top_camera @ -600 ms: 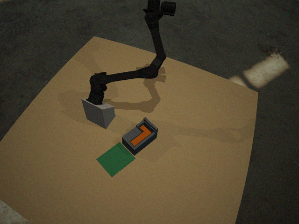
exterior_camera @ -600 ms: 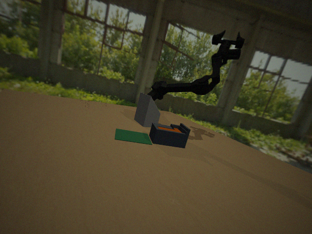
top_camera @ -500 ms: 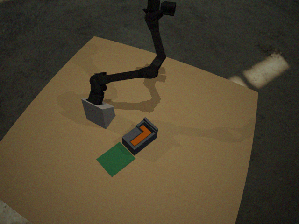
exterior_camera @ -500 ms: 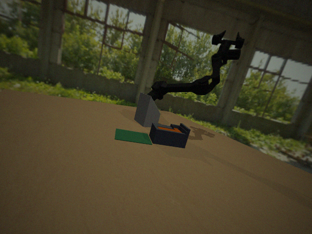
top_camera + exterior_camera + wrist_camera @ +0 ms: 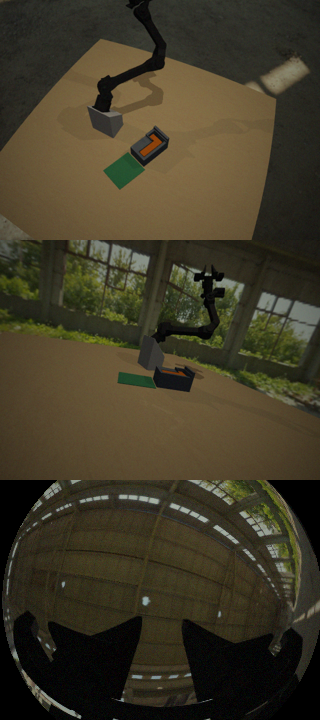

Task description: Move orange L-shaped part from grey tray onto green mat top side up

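Observation:
The orange L-shaped part (image 5: 150,147) (image 5: 172,373) lies flush in its pocket in the grey tray (image 5: 138,146) (image 5: 171,381). Its L-shaped end is at the tray's far end from the mat, by the raised ridge. The green mat (image 5: 124,171) (image 5: 136,380) lies bare beside the tray's other end. My gripper (image 5: 209,266) (image 5: 162,622) is held high above the table with its fingers pointing up, far from the tray. Its fingers stand partly apart with nothing between them. In the top view the fingers are out of the frame.
A grey wedge-shaped block (image 5: 103,122) (image 5: 151,354) stands at the arm's base, close to the tray and the mat. The arm (image 5: 134,74) (image 5: 184,331) reaches out from it over the brown table (image 5: 180,196) (image 5: 103,426). The wrist view shows the roof and windows.

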Controlling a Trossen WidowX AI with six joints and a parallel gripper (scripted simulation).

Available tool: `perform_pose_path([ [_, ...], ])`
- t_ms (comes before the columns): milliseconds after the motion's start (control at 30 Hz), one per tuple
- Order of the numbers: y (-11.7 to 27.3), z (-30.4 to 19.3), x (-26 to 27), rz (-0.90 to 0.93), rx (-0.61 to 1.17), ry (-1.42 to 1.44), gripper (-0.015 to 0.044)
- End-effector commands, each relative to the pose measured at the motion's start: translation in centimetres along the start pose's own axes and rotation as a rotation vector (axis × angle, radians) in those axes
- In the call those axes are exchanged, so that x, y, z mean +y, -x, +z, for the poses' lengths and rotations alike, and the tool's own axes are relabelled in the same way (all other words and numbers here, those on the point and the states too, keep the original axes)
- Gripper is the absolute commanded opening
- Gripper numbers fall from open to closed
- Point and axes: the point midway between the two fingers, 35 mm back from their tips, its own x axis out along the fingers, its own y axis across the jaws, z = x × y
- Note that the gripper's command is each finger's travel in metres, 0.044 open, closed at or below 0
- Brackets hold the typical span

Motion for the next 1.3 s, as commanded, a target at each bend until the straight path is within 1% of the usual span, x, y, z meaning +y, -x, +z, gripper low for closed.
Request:
perform_pose_path([
  [0, -1.9, -3.3, -5.2, -0.105, 0.168, -0.036, 0.0180],
  [100, -2.8, -7.3, -9.0, -0.184, 0.328, -0.063, 0.0180],
  [300, -2.4, -15.5, -13.3, -0.264, 0.624, -0.093, 0.0180],
  [433, -0.7, -21.5, -15.2, -0.306, 0.830, -0.112, 0.0180],
  [633, 3.7, -29.8, -16.0, -0.304, 1.147, -0.108, 0.0180],
  [767, 7.5, -34.3, -16.1, -0.286, 1.335, -0.065, 0.0180],
  [967, 15.2, -40.4, -15.6, -0.253, 1.668, -0.030, 0.0180],
  [1100, 21.0, -43.3, -15.1, -0.195, 1.882, 0.019, 0.0180],
  [1267, 28.7, -45.1, -14.1, -0.098, 2.164, 0.084, 0.0180],
])
